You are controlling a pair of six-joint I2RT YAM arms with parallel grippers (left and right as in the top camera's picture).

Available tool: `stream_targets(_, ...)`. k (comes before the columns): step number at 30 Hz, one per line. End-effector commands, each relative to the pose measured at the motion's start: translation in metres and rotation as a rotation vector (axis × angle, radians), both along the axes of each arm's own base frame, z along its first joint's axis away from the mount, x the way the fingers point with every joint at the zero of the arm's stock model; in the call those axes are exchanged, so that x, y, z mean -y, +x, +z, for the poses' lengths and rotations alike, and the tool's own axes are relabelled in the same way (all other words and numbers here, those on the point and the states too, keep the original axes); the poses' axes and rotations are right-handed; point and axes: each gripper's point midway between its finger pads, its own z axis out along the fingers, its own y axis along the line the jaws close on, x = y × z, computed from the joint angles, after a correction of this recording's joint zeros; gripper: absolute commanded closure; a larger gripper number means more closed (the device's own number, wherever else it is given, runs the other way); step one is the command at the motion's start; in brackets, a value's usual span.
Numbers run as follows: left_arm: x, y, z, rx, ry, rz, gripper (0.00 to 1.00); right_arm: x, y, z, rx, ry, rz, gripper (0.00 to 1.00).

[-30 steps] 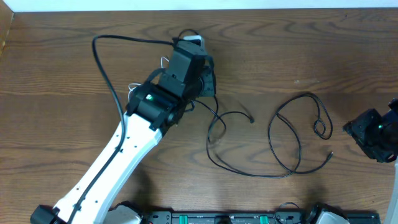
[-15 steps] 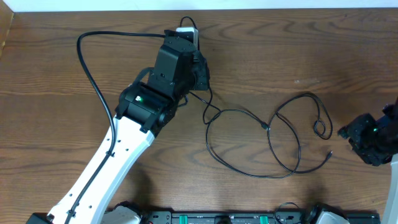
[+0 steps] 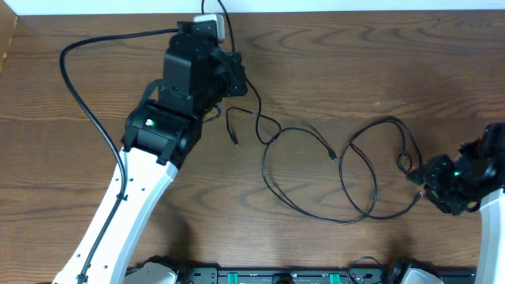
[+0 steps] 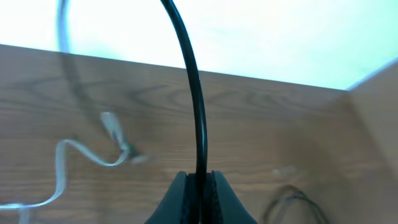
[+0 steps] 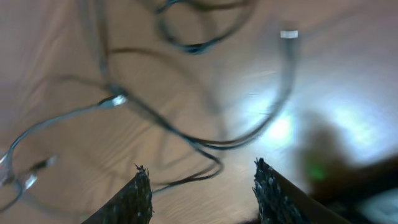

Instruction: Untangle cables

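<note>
My left gripper hangs near the table's far edge, mostly hidden under its wrist. The wrist view shows the left gripper shut on a black cable that rises out of the jaws. From there the black cable trails right into wide loops on the wood. A white cable with a small plug lies to the left in the left wrist view; overhead the arm hides it. My right gripper is open beside the small loop. Cable lies just ahead of the right gripper.
The left arm's thick black wire arcs over the table's left side. The far table edge meets a white wall just behind the left wrist. A black rail runs along the near edge.
The left arm moved up and left toward the far edge, dragging the black cable but hardly changing its wide loops. The right gripper moved left to the small loop and opened a little.
</note>
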Motion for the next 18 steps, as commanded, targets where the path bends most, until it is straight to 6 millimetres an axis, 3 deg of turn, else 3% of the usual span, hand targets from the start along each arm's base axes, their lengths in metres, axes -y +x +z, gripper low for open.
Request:
stream_targets(1,0.032,-0.019,0.052,0.108,-0.141,-0.227,0.92,-0.04,0.014,0.007,0.173,0.196,0.202,0.48)
stream_targets(3,0.045,-0.029,0.081,0.2,-0.209,-0.34,0.92,-0.049,0.018,0.006,0.229,0.239,0.25,0.46)
stream_targets(4,0.049,-0.036,0.105,0.281,-0.252,-0.403,0.92,-0.052,0.019,0.004,0.247,0.254,0.267,0.45)
stream_targets(6,0.049,-0.043,0.134,0.371,-0.301,-0.433,0.92,-0.053,0.019,-0.001,0.254,0.26,0.277,0.44)
stream_targets(7,0.044,-0.046,0.151,0.425,-0.328,-0.43,0.92,-0.054,0.018,-0.003,0.254,0.261,0.28,0.43)
stream_targets(8,0.034,-0.053,0.181,0.525,-0.366,-0.417,0.92,-0.054,0.017,-0.006,0.258,0.257,0.297,0.43)
stream_targets(11,0.014,-0.065,0.223,0.681,-0.402,-0.393,0.92,-0.055,0.015,-0.009,0.267,0.248,0.331,0.42)
stream_targets(15,-0.014,-0.078,0.254,0.793,-0.43,-0.344,0.92,-0.055,0.016,-0.009,0.282,0.235,0.355,0.41)
stream_targets(18,-0.03,-0.079,0.256,0.793,-0.42,-0.299,0.92,-0.054,0.017,-0.009,0.289,0.232,0.356,0.41)
